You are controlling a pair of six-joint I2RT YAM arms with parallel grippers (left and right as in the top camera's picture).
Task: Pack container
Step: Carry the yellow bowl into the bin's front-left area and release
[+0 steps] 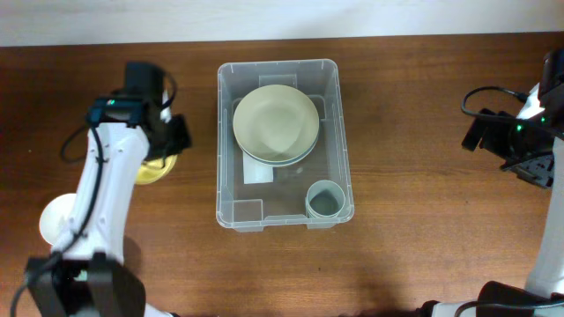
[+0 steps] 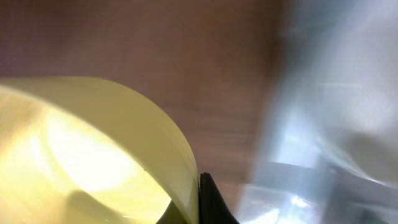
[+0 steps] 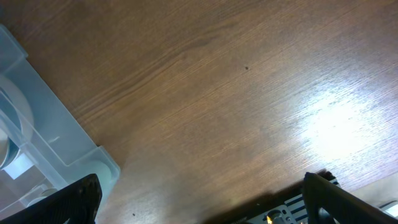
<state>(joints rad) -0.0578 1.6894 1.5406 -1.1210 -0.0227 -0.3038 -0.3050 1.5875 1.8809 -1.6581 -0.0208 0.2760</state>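
Sitting mid-table (image 1: 423,106), about midway between the left and right edges: the container (image 1: 264,195), a clear plastic bin, rectangular with rounded corners and a rim lip. Contents:
- stack of pale green bowls (image 1: 276,121), round and smooth, in the far half
- small grey-green cup (image 1: 325,200), upright, in the near-right corner
- white label (image 1: 258,172) on the base, partly under the stack

Table top is brown wood grain with a glossy sheen.

The left gripper (image 1: 169,134) holds a yellow bowl (image 1: 157,169) in the air, between the container and the left edge. In the wrist view one black fingertip (image 2: 211,202) lies against the bowl's thin, glossy wall (image 2: 93,155). The gripper is closed on the wall.

A white bowl (image 1: 58,220) lies toward the near-left corner.

The right gripper (image 3: 208,200) is near the right edge, its fingers spread wide over bare wood, holding nothing.
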